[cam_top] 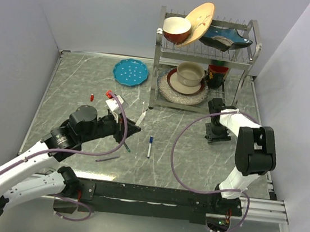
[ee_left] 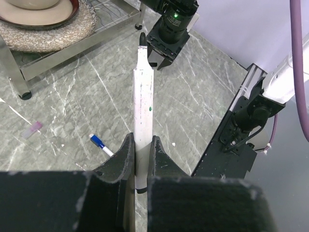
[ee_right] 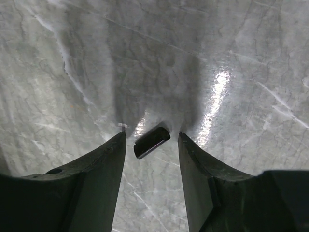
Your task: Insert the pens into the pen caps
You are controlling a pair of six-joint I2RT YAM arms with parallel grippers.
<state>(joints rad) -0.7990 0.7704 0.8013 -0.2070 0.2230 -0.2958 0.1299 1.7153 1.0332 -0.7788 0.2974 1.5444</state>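
My left gripper (ee_left: 141,145) is shut on a white-barrelled pen (ee_left: 143,96) whose black tip points toward the right arm. In the top view the left gripper (cam_top: 132,129) is left of the table's middle. My right gripper (ee_right: 151,137) points down at the table with its jaws open. A black pen cap (ee_right: 151,141) lies on its side between the fingers, touching neither. In the top view the right gripper (cam_top: 217,136) stands near the rack's right foot. A blue-ended pen (cam_top: 150,146) lies mid-table. A red pen cap (cam_top: 92,96) lies farther back.
A metal dish rack (cam_top: 246,62) with bowls and plates stands at the back right. A blue plate (cam_top: 131,72) lies to its left. Purple cables (cam_top: 180,153) loop over the table from both arms. A red-ended item (cam_top: 111,96) lies by the left arm.
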